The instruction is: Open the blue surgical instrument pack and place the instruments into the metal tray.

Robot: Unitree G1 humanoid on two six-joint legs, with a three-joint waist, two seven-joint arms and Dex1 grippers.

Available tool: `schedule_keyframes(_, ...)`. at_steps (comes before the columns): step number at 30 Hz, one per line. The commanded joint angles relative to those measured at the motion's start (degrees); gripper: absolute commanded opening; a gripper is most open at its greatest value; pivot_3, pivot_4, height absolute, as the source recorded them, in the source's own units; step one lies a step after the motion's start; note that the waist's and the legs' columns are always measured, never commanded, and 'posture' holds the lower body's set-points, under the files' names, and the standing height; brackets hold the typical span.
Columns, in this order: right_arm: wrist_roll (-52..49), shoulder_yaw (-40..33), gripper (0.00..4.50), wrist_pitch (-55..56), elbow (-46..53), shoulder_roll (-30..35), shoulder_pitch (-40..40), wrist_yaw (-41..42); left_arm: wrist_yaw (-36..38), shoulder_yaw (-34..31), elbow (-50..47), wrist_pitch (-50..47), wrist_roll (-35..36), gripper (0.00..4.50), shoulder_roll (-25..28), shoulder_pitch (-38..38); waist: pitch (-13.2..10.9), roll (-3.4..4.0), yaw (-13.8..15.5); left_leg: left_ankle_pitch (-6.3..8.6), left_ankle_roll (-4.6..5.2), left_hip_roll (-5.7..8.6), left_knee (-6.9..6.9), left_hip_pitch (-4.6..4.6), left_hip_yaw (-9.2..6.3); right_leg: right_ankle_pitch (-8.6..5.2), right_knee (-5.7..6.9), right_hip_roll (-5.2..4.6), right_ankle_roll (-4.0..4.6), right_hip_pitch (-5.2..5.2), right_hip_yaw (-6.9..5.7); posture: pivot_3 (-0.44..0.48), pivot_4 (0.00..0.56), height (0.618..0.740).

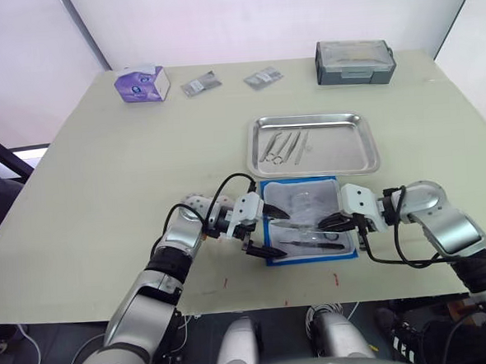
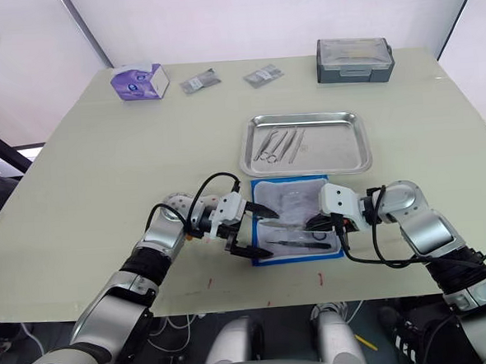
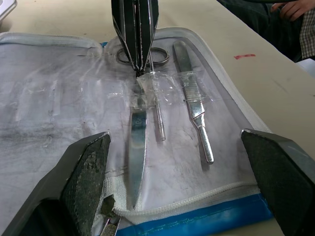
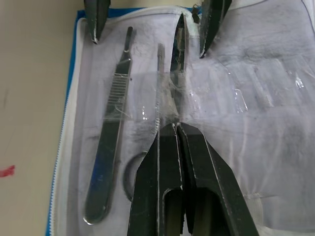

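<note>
Right gripper (image 4: 178, 129): pinched tight on ring-handled silvery scissors (image 3: 139, 147) inside the opened blue surgical pack (image 1: 305, 220).
Left gripper (image 3: 177, 162): spread wide, empty.
Risk: clear strap may snag the blades, dragging the pack.

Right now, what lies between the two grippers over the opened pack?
In the left wrist view, between the open left gripper and the shut right gripper, the blue surgical instrument pack still holds scissors, a thin probe and a flat handle.
</note>
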State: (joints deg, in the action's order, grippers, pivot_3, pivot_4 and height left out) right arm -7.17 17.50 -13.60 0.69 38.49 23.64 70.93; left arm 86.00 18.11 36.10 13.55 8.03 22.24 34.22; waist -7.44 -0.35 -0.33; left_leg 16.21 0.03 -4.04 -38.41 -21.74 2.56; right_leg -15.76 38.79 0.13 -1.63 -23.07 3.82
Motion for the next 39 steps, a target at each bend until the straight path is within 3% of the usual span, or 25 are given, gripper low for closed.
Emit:
schedule_keyframes(1, -0.9, -0.8, 0.06, -0.3, 2.5, 0.7, -0.3, 0.4, -0.5, 4.1, 4.2, -2.6, -5.3, 4.50, 0.6, -4.0, 0.0, 0.00, 0.0, 0.00, 0.00, 0.00, 0.00, 0.00, 0.00, 0.00, 0.00, 0.00, 0.00, 0.00, 0.00, 0.000, 0.150, 0.731)
schedule_keyframes(9, -1.3, -1.3, 0.06, -1.1, 2.8, 0.3, 0.1, -0.6, -0.5, 4.2, 4.3, -2.5, -5.4, 4.50, 0.5, -4.0, 0.0, 0.00, 0.0, 0.00, 0.00, 0.00, 0.00, 0.00, 0.00, 0.00, 0.00, 0.00, 0.00, 0.00, 0.00, 0.000, 0.150, 0.731)
schedule_keyframes(14, 0.0, -1.4, 1.62, -0.7, 3.5, 0.2, -0.4, -2.7, -0.4, 4.2, 4.4, -2.4, -5.4, 4.50, 0.6, -3.9, 0.0, 0.00, 0.0, 0.00, 0.00, 0.00, 0.00, 0.00, 0.00, 0.00, 0.00, 0.00, 0.00, 0.00, 0.00, 0.000, 0.150, 0.731)
schedule_keyframes(39, 2.5, 1.9, 1.62, -4.5, 5.6, 0.5, -2.0, -5.0, -0.4, 4.1, 5.0, -2.6, -5.3, 4.50, 0.2, -3.4, 0.0, -0.02, 0.0, 0.00, 0.00, 0.00, 0.00, 0.00, 0.00, -0.01, -0.01, 0.00, 0.00, 0.00, 0.00, 0.000, 0.150, 0.731)
